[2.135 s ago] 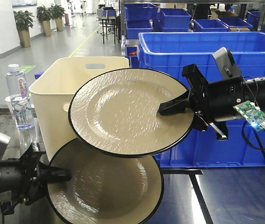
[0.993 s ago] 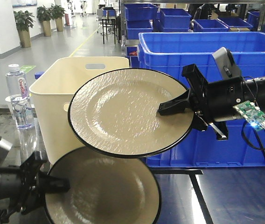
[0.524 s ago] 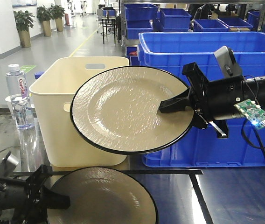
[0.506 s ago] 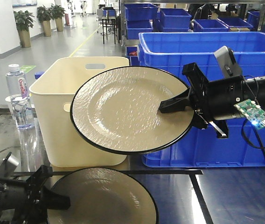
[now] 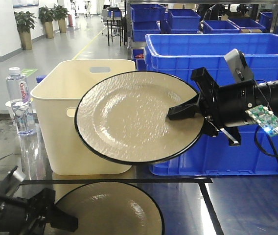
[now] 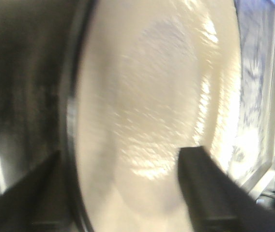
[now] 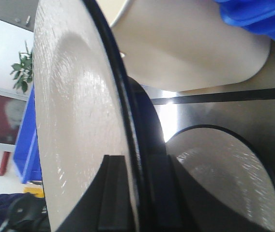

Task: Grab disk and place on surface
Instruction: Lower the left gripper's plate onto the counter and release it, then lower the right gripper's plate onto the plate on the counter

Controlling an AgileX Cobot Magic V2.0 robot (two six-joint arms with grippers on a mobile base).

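Two beige disks with black rims are in view. The upper disk (image 5: 129, 117) hangs tilted in the air, and my right gripper (image 5: 178, 115) is shut on its right rim. The right wrist view shows that disk (image 7: 74, 121) edge-on between the fingers of the right gripper (image 7: 135, 193). The lower disk (image 5: 109, 210) lies low and flat on the dark glossy tabletop (image 5: 237, 205). My left gripper (image 5: 63, 223) is at its left rim. In the blurred left wrist view the fingers of the left gripper (image 6: 125, 188) stand wide apart, one over the disk (image 6: 152, 96) and one past its rim.
A cream plastic bin (image 5: 65, 98) stands behind the disks. Large blue crates (image 5: 217, 54) fill the back right. A water bottle (image 5: 17, 98) stands at the left. A black strip line (image 5: 178, 180) crosses the tabletop.
The lower disk has come down from a tilted hold in the air to lie flat at the tabletop, and the left gripper sank with it. The right arm and upper disk barely moved.
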